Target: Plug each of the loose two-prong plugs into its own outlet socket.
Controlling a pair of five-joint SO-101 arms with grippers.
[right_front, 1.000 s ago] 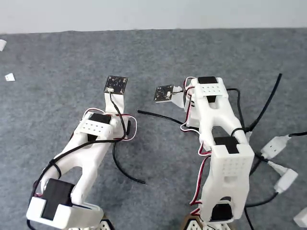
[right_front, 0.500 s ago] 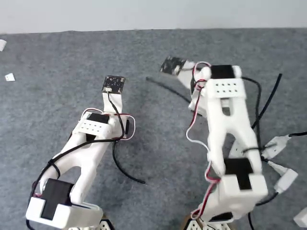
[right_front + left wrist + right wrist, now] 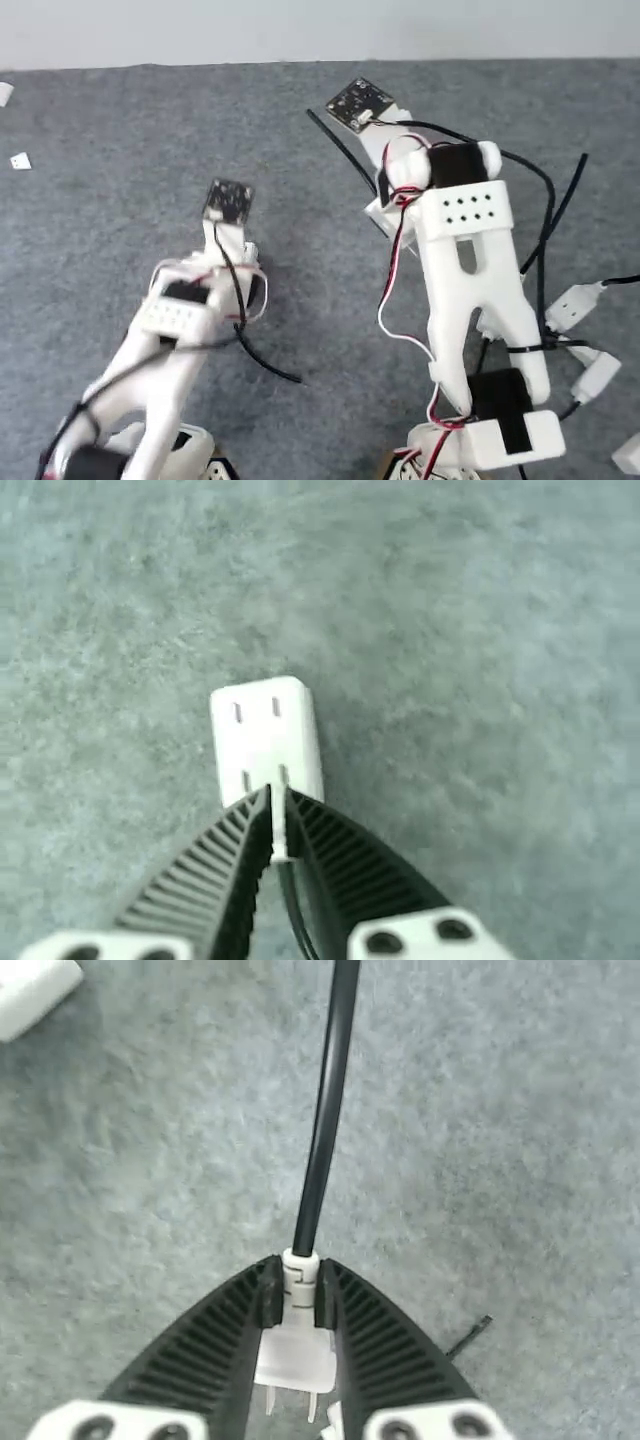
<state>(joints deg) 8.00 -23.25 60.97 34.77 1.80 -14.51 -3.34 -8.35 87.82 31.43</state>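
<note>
The right gripper [image 3: 297, 1272] is clamped tight on a white plug [image 3: 293, 1355], lower centre. The left gripper [image 3: 277, 800] is pinched shut on a thin white tab [image 3: 279, 837] at the edge of the outlet block [image 3: 262, 735].

Over the mat [image 3: 90, 250], my left pincer [image 3: 272, 798] was shut, with a socket [image 3: 265, 730] just ahead of its tips, while my right pincer [image 3: 298, 1263], to its right, had a plug [image 3: 295, 1355] in it, its cord [image 3: 325, 1130] running ahead, and connectors [image 3: 573, 305] lay right of that arm.

Likely a robotics lab bench: coarse grey felt-like table cover [image 3: 90, 260], white printed-plastic arm [image 3: 450, 300] trailing loose red-and-white servo wires [image 3: 384, 300], bare black circuit-board camera [image 3: 358, 103].
</note>
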